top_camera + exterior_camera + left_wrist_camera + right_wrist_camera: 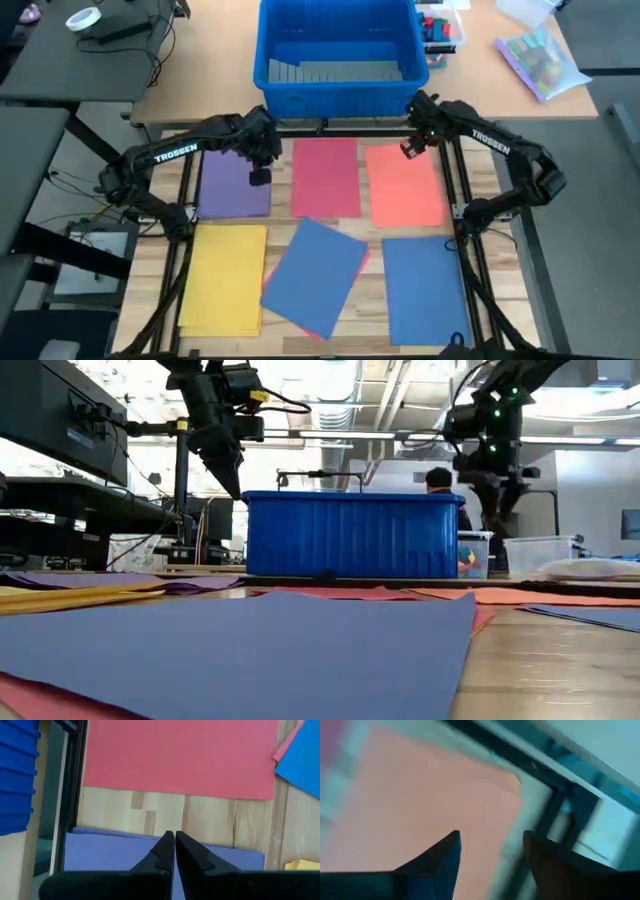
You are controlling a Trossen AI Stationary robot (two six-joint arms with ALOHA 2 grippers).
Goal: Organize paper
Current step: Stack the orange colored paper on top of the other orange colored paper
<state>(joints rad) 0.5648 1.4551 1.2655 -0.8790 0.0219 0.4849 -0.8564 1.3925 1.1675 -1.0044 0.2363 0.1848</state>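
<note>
On table: tilted blue sheet (315, 275) | left gripper (259, 177) pressed together | right gripper (409, 149) spread

High view looked down at a slant | low view sat level on the counter (560, 660) | wrist views looked close | all shared the paper (325, 176).

The wooden bench (280, 215) has paper sheets lying flat on it. The red sheet (326, 177) is the middle one at the back. The purple sheet (233, 185) lies left of it and the orange sheet (405, 187) right of it. In front of the red sheet lies a tilted blue sheet (315, 275), with the yellow sheet (223, 278) to its left and another blue sheet (424, 290) to its right.
</note>
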